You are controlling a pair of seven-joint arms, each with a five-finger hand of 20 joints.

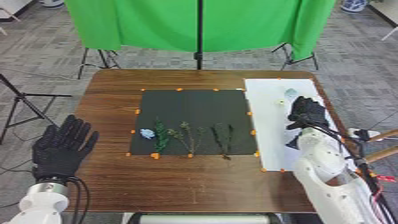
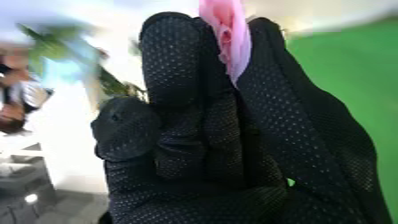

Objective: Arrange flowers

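Count one table (image 1: pixel 178 185), one black mat (image 1: pixel 191 105), one white sheet (image 1: pixel 267 120), one green curtain (image 1: pixel 142 25). Log one pink flower (image 2: pixel 226 37), one blue flower (image 1: pixel 147 133), one leafy green sprig (image 1: pixel 161 136). Cannot tell exact number of thin stems (image 1: pixel 229 140) on mat.

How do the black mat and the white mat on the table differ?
The black mat is wider than it is deep, while the white mat is deeper than it is wide. The black mat lies around the middle of the table; the white mat lies to its right. The white mat also reaches nearer the robot than the black mat does. Both lie flat, with orange marks at their edges.
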